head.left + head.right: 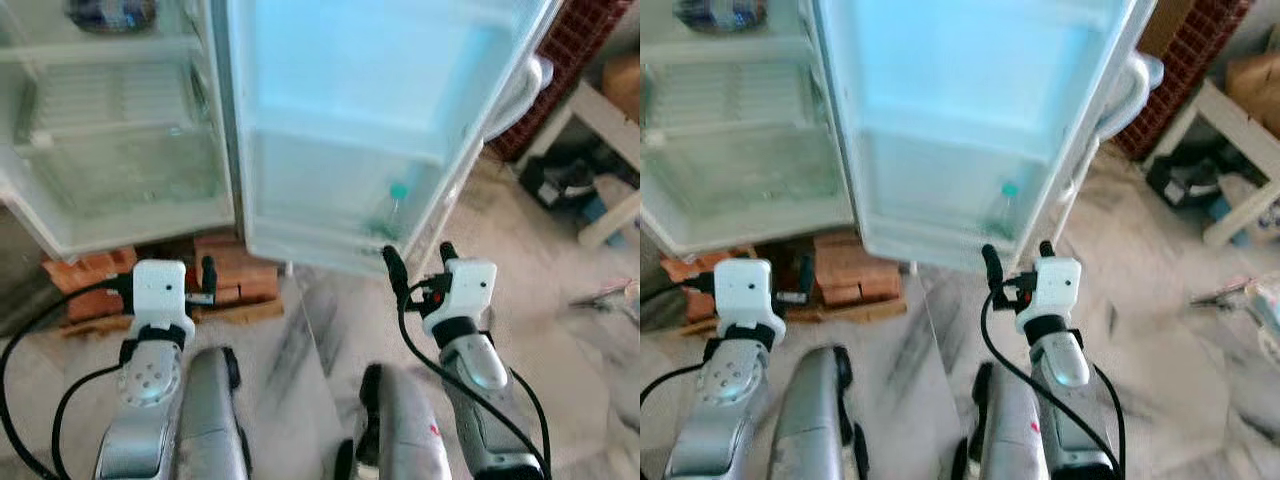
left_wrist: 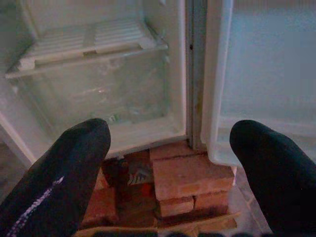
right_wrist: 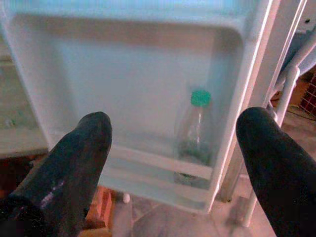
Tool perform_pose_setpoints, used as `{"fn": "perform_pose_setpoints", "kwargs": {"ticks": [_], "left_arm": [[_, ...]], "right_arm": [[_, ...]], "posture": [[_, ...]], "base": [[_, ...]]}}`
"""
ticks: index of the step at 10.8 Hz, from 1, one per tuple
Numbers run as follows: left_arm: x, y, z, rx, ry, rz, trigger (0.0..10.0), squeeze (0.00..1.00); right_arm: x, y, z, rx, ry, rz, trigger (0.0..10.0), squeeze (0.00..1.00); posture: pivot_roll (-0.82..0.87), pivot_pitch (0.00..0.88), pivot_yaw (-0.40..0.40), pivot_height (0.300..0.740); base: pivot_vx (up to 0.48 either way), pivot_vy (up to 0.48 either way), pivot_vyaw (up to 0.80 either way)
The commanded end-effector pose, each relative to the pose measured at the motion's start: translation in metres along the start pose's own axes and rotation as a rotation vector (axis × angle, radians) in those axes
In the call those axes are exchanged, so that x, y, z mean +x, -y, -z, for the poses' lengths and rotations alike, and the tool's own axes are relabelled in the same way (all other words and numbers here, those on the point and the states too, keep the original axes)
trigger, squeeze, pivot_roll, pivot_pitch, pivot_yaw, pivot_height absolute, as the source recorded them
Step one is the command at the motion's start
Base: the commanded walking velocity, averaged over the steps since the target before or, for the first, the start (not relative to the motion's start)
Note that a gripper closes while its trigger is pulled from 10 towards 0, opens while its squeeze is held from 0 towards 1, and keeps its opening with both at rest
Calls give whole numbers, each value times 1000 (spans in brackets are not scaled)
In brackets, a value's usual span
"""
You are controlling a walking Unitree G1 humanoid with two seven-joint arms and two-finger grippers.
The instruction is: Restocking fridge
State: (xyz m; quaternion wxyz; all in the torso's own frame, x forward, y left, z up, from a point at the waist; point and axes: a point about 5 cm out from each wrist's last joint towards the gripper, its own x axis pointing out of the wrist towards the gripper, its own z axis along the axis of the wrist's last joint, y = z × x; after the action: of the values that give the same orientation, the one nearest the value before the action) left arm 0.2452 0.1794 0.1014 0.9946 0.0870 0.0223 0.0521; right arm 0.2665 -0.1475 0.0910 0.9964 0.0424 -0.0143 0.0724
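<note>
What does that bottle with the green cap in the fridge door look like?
The bottle looks like clear plastic with a green cap on top. It stands upright in the lowest shelf of the open fridge door, near the door's outer edge, behind the shelf's front rail. What is inside is too blurry to tell. Nothing holds it; the right gripper is open in front of it, not touching.

Red bricks (image 1: 232, 268) stacked under cabinet; white table (image 1: 612, 118) at right; marble floor (image 1: 560, 350).
</note>
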Motion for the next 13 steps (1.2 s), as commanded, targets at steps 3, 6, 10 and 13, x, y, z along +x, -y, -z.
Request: {"fn": "perform_pose_setpoints", "kwargs": {"ticks": [3,6,10,13], "left_arm": [[5,3,-4,-7,22,6,10000,0],[5,5,-2,-3,20,11,10000,0],[5,7,0,1,14,15,10000,0],[5,11,2,-2,2,17,10000,0]], "right_arm": [[4,4,-1,8,3,13,10000,0],[3,9,2,61,-6,57,10000,0],[4,14,8,113,-33,102,10000,0],[4,17,12,168,-63,144,10000,0]], "posture": [[200,21,-92,673],[204,17,-96,728],[213,18,-103,740],[206,26,-106,740]], "base": [[0,0,0],[0,0,0],[0,0,0],[0,0,0]]}}
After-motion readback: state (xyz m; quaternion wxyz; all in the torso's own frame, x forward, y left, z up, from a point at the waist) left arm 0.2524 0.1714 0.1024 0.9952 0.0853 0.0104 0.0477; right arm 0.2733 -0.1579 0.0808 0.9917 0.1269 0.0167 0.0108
